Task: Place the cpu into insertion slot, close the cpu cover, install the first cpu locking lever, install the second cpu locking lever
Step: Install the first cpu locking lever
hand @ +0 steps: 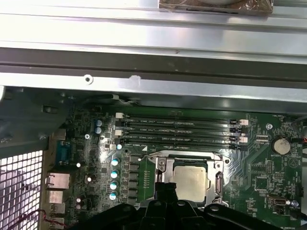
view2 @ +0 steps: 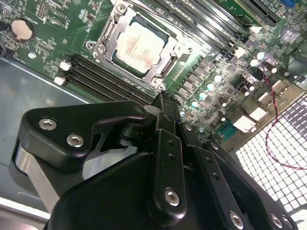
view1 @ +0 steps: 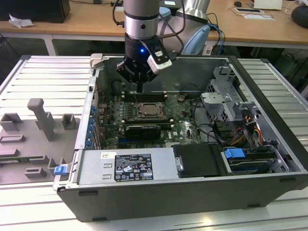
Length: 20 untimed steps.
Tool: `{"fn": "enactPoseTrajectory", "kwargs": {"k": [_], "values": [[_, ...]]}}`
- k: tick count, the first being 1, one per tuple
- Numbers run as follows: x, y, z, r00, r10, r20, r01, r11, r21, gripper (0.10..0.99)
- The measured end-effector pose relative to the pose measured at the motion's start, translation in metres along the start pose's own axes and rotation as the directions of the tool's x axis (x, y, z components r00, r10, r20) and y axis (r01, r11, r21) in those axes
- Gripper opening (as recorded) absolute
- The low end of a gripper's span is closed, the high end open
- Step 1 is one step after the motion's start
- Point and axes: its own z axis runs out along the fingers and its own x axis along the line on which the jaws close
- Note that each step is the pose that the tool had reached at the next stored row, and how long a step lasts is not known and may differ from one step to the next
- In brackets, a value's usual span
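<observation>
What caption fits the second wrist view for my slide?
Gripper poised near the cpu, which lies framed by the cpu cover.

You have the computer case [view1: 168,197] lying open on the table [view1: 43,67], with a moulded tray [view1: 33,139] just beside it on the exterior view's left. The board [view1: 180,120] lies flat in the case. The cpu [view1: 150,110] sits in its socket near the board's middle, with the cpu cover [view2: 106,29] lying around it. The memory slots [hand: 177,128] run between the socket and the case's far wall. The gripper [view1: 139,88] hangs over the socket's left edge. The drive cage [view1: 226,96] stands at the exterior view's right, and the power supply [view1: 130,166] lies along the near wall.
</observation>
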Motion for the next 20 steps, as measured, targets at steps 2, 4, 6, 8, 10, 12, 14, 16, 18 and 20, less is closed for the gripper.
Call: {"fn": "enactPoseTrajectory", "kwargs": {"k": [2,4,6,8,10,12,14,16,18,20], "values": [[0.003,0.0002,0.0,1.0,0.0,0.0001,0.0,1.0,0.0,0.102],[0.0053,0.0002,0.0,1.0,0.0,0.0,0.0,1.0,0.0,0.102],[0.0073,0.0003,0.0001,1.0,0.0,0.0,0.0,1.0,0.0,0.102],[0.0095,0.0005,0.0002,1.0,0.0,0.0001,0.0,1.0,0.0,0.102],[0.0119,0.0005,0.0002,1.0,0.0,0.0001,0.0,1.0,0.0,0.102],[0.0135,0.0006,0.0003,1.0,0.0,0.0,0.0,1.0,0.0,0.102],[0.0153,0.0007,0.0005,1.0,0.0,0.0001,0.0,1.0,0.0,0.102],[0.0184,0.0008,0.001,1.0,0.0,0.0,0.0,1.0,-0.001,0.102],[0.0218,0.0009,0.0022,1.0,0.0,0.0001,0.0,1.0,-0.001,0.102],[0.0231,0.0009,0.0031,1.0,0.0,-0.0001,0.0,1.0,-0.001,0.102]]}}
